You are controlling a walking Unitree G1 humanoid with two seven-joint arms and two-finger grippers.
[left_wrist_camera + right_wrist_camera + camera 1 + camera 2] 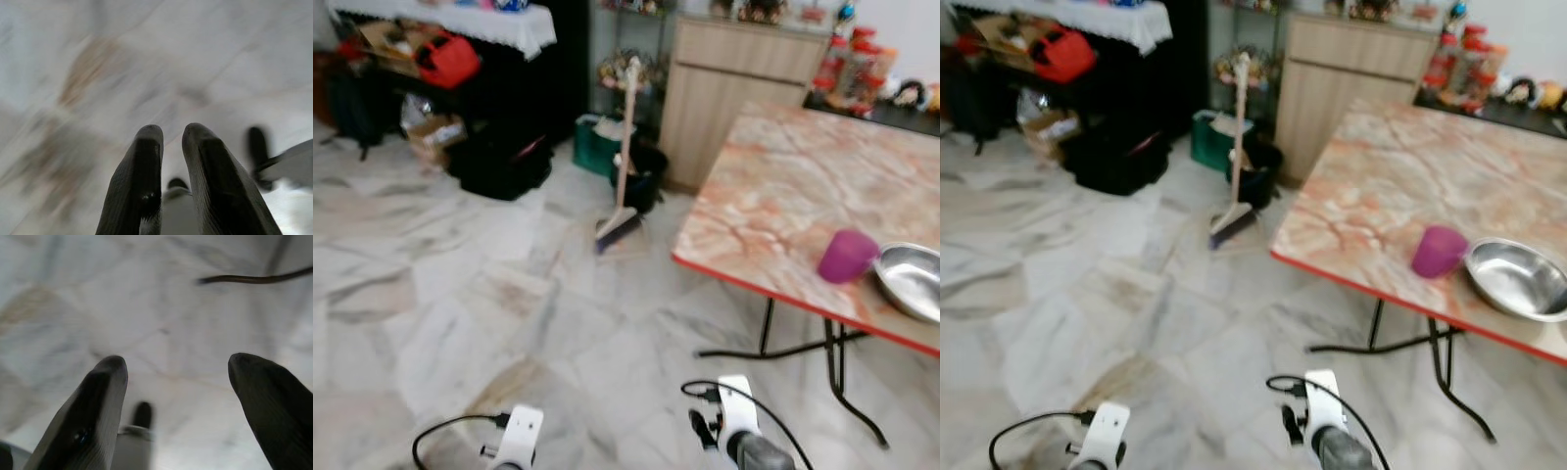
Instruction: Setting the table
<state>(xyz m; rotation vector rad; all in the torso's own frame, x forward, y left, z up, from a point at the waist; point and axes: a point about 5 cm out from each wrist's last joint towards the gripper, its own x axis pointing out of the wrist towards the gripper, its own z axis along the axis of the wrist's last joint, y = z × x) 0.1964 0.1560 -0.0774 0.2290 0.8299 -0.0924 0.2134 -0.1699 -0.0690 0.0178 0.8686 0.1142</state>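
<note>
At the frame's right, the purple plastic cup point(847, 256) beside the steel bowl point(911, 280) on the marble-topped table point(773, 196) looks light, rigid, best pinched across its wall; left gripper point(172, 142) nearly closed, right gripper point(176, 377) apart, both empty.

Two white wrist housings are showing at the robot's arms — the left arm point(517, 438) trailing a looping black cable, the right arm point(741, 428) carrying a black cable and a dark grey cylindrical forearm. The left gripper point(172, 147) and right gripper point(176, 377) are showing long, rounded black fingers — finely ribbed.
</note>
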